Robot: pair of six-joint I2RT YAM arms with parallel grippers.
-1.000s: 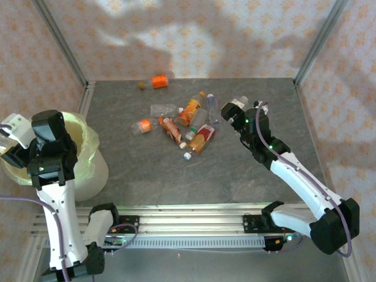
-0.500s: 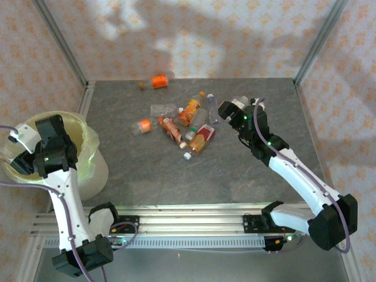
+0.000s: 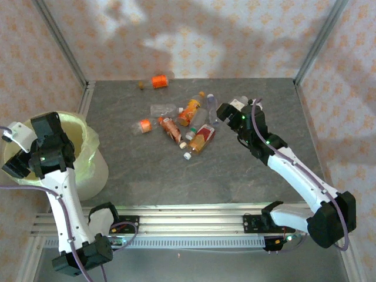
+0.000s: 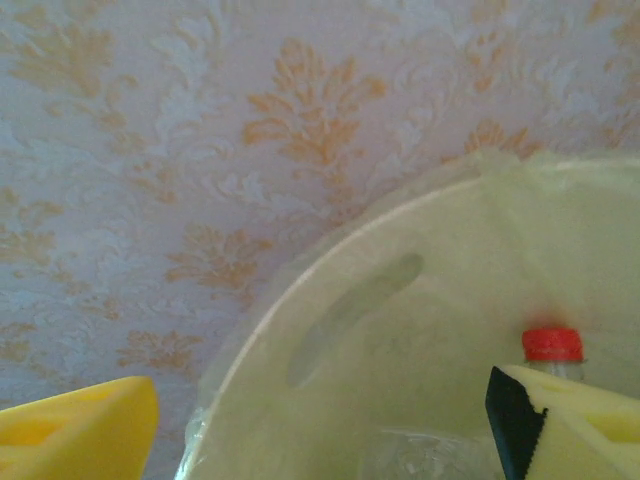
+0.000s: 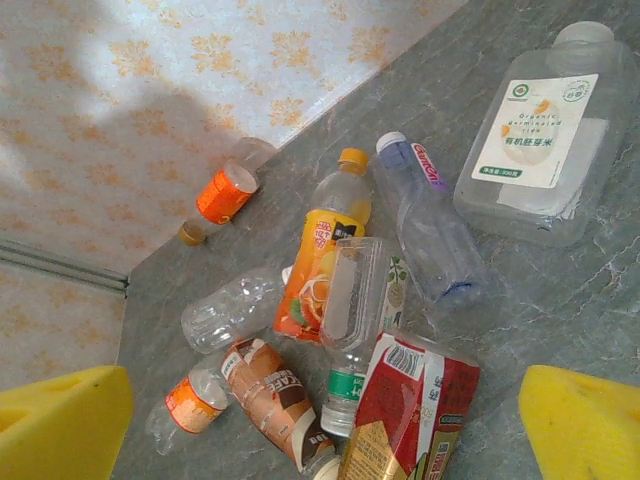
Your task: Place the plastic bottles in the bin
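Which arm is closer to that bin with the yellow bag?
Left. The left gripper hangs over the bin; the right gripper is across the table, above the scattered bottles.

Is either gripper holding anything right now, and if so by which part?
Nothing is held: left gripper open over the bin, right gripper open above the bottles.

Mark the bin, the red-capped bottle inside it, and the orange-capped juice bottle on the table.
bin (image 3: 94, 169), top external view, white outer wall.
red-capped bottle (image 4: 552, 346), left wrist view, its cap.
orange-capped juice bottle (image 5: 318, 262), right wrist view, orange label.
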